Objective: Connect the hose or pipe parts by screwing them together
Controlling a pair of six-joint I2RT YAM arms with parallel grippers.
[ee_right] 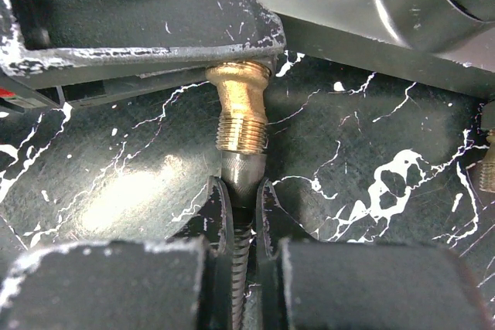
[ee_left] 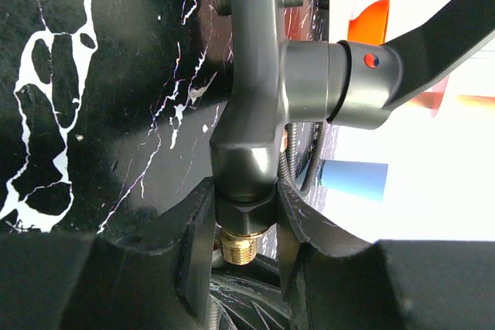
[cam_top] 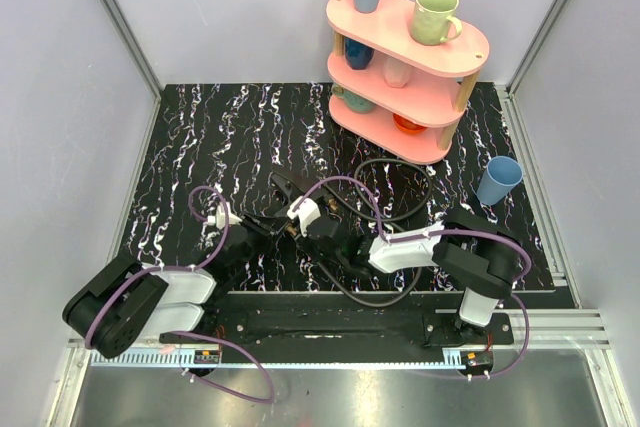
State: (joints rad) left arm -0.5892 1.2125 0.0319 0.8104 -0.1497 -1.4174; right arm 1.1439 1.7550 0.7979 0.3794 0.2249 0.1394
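**Hose coupling, mid-bench: two parts being mated**

A black, white-veined bench (cam_top: 200,127) is lying between pale walls (cam_top: 60,97), with a pink shelf (cam_top: 395,22) of cups (cam_top: 434,15) standing at upper right. At centre frame the left claw (ee_left: 246,226), part-open, is clamping the black angular piece (ee_left: 251,113) near its lower end, and its brass nipple (ee_left: 238,246) is poking out below. The right claw (ee_right: 244,206), nearly closed, is pinching the hose (ee_right: 241,171) at its grey metal end nut, just under the black piece's brass threaded nipple (ee_right: 241,110), which is tilting slightly toward a dark body (ee_right: 116,21) at upper left. Whether any threads are engaging cannot be told. Handling note: squaring the two axes first, steadying one part and turning gently are looking like the way to avoid cross-threading.
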